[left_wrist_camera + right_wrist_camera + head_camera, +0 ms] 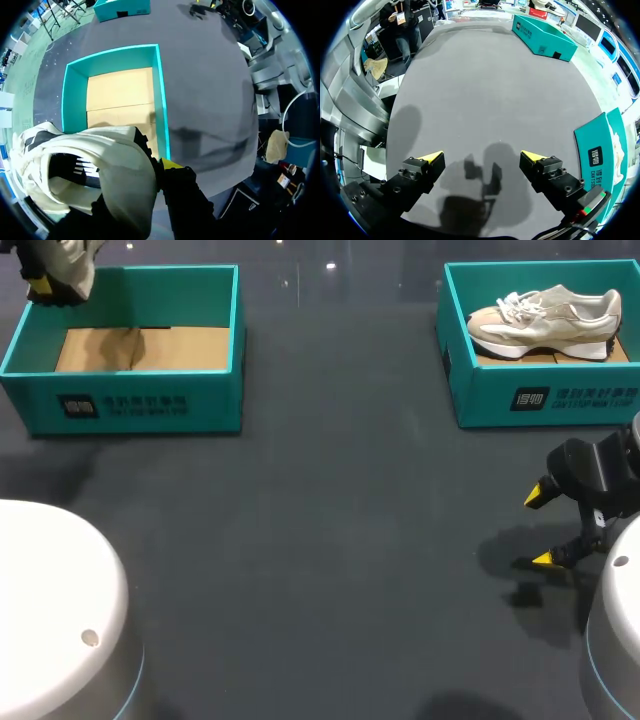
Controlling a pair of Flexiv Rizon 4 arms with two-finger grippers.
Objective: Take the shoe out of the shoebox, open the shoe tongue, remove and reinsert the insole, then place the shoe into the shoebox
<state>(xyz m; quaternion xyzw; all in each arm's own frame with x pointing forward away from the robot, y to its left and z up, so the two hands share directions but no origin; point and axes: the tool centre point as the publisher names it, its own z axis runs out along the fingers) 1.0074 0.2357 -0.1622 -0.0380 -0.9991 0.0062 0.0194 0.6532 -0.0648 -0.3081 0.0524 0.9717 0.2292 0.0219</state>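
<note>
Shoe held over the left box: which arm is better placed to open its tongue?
Right. The left hand is busy holding the shoe above its box; the right hand is open and empty, though far across the table.

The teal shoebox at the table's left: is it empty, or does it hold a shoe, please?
Empty: the teal shoebox shows only its bare brown cardboard floor. The left gripper holds a white shoe above its rim.

We had three cameras.
Our head view looked down on the whole table (330,540); the left wrist view stared down past its held shoe (95,170) into the left shoebox (120,90), upper left in the head frame; the right wrist view faced low across toward it.
</note>
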